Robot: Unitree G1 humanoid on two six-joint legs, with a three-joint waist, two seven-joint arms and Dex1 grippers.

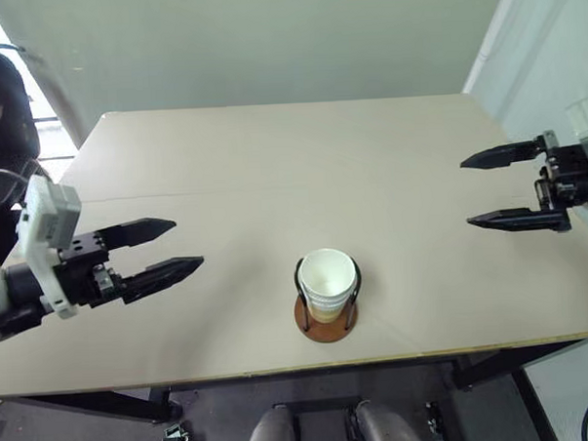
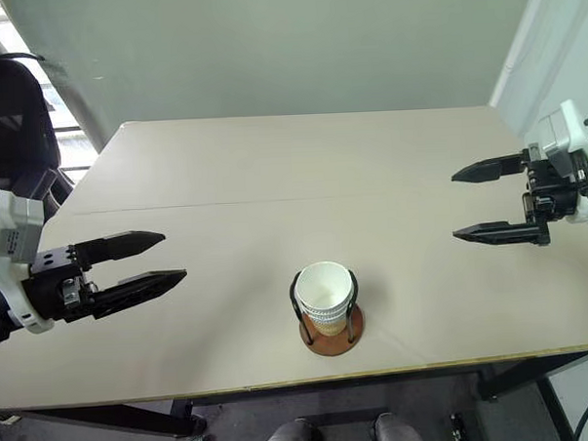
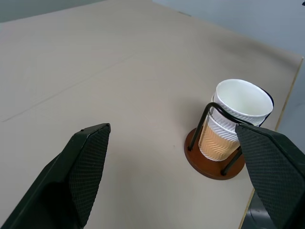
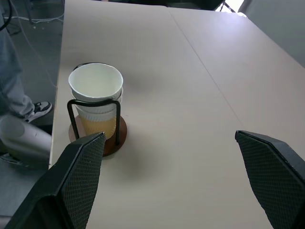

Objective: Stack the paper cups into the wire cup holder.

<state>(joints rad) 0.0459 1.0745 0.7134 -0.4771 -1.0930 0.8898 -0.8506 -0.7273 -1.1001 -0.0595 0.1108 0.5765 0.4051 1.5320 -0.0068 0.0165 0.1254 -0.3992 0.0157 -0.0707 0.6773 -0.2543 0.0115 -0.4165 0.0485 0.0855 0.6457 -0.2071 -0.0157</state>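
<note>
Standing apart and empty, the two black fingers of the left gripper (image 1: 159,254) point inward over the bench (image 1: 272,173) from its left side; nothing lies between them. Fingers of the right gripper (image 1: 496,187) are likewise spread wide and hold nothing, pointing inward from the right side of the bench.

Item: paper cups (image 1: 328,282), nested one inside another into a single stack. Count: the left wrist view shows at least two white rims on top of each other; the exact number in the stack cannot be told. Top cup white inside; a tan-yellow ribbed sleeve shows low on the stack, white ribbing above it.

Item: wire cup holder (image 1: 326,322), one. Round reddish-brown disc base, black upright wire loops rising on either side of the stack. The stack stands upright inside it, rim above the loops. Position: between the two grippers, ahead of the left fingers' tips and well apart from them; well apart from the right fingers too, nearer the bench's front edge than either gripper.

Item: bench, one, pale beige, with a thin seam line running across its top.

Markings: no brand, label or writing can be read on the cups, holder or grippers.

Beyond the bench's front edge, the right wrist view shows a person's trouser leg and shoe (image 4: 42,109) on the floor.
</note>
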